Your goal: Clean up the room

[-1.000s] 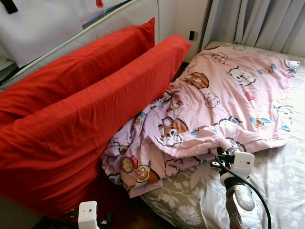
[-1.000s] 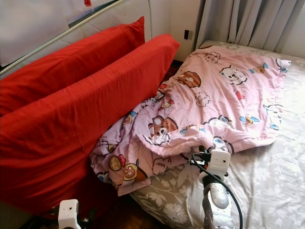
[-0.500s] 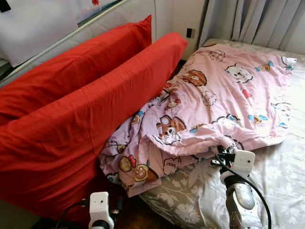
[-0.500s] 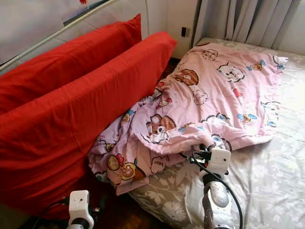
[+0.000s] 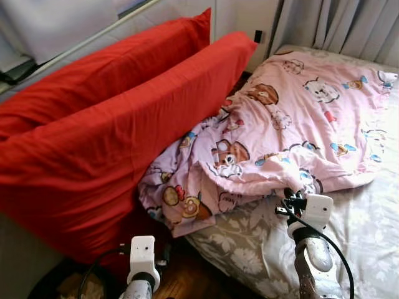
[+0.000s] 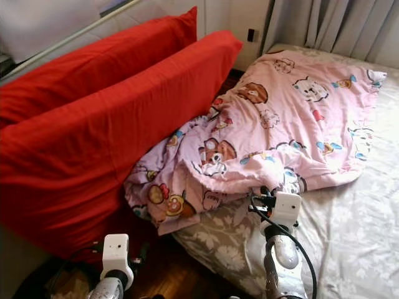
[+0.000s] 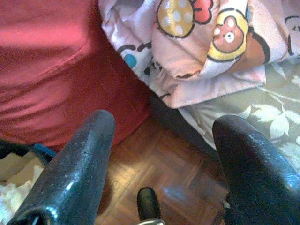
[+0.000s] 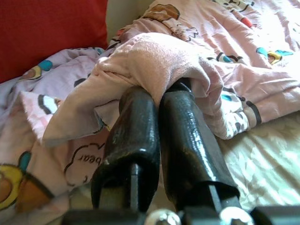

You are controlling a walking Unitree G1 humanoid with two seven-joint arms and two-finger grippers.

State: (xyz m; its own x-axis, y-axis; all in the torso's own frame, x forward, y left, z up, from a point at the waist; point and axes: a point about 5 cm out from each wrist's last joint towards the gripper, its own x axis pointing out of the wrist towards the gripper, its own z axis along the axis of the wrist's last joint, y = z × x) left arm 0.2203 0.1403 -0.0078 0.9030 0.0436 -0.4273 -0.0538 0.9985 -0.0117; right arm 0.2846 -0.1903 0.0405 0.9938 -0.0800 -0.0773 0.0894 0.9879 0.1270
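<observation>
A pink cartoon-print blanket (image 5: pixel 299 124) lies rumpled across the bed, one corner hanging off toward the red pillows. My right gripper (image 8: pixel 159 91) is shut on a fold of the blanket's near edge, and its wrist (image 5: pixel 310 212) rises from the bottom right. My left gripper (image 7: pixel 164 126) stands open with nothing between its fingers, low over the wood floor (image 7: pixel 159 159) beside the hanging blanket corner (image 7: pixel 211 70). Its wrist (image 5: pixel 142 252) is at the bottom left.
Two large red pillows (image 5: pixel 118 131) lean against the wall on the left. The bed has a grey floral sheet (image 5: pixel 246 249). Grey curtains (image 5: pixel 336 25) hang behind it. A dark bin with crumpled paper (image 5: pixel 68 288) sits on the floor at the lower left.
My left arm has come up and to the right from the bottom edge. The right gripper still holds the blanket fold. The whole view has shifted a little.
</observation>
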